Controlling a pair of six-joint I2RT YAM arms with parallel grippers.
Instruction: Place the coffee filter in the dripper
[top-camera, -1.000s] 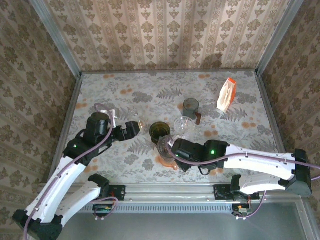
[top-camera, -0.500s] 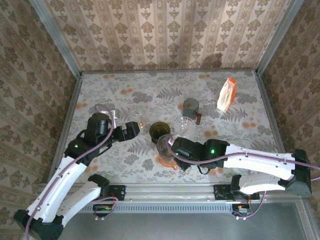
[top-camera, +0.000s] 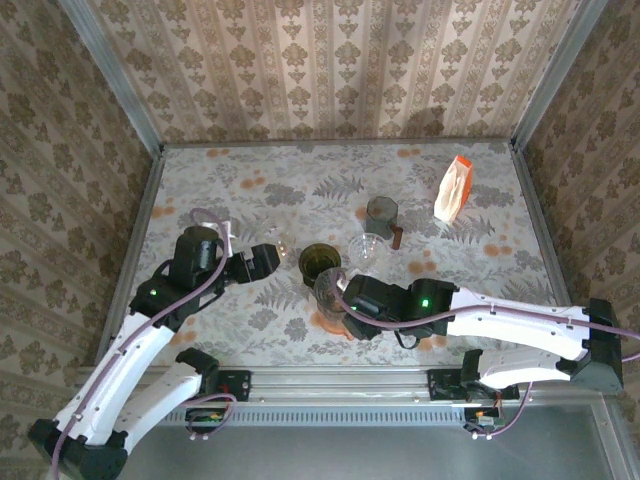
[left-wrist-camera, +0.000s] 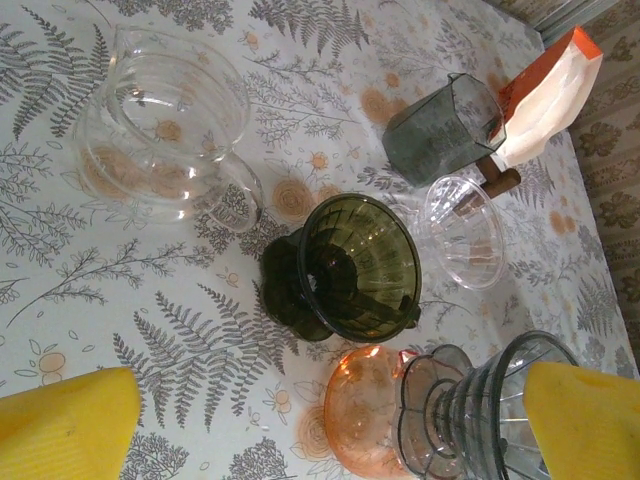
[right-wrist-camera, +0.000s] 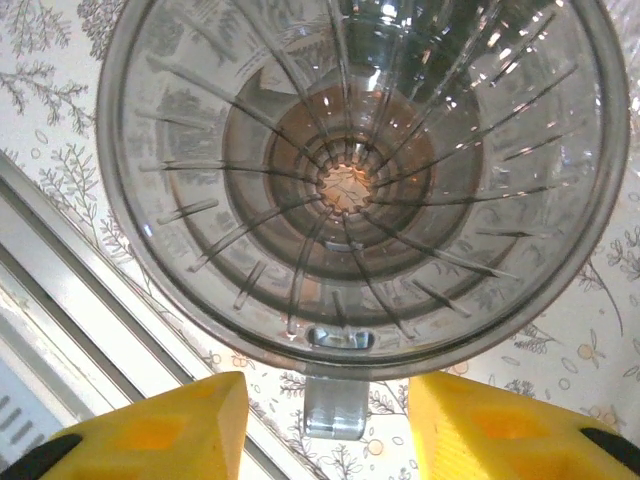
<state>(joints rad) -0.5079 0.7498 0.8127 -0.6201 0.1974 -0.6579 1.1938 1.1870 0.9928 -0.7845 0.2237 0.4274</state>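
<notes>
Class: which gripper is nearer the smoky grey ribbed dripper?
Right. The right gripper straddles the handle tab of the grey dripper; the left gripper sits apart, to its left.

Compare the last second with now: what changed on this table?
The right gripper opened and let go of the grey dripper; its handle tab now sits free between the fingers. The arm crept slightly left. The left gripper stayed open and still; the green dripper, grey cup and orange-and-white packet kept their places.

Ribbed dripper (left-wrist-camera: 485, 405) partly beyond bottom edge.
</notes>
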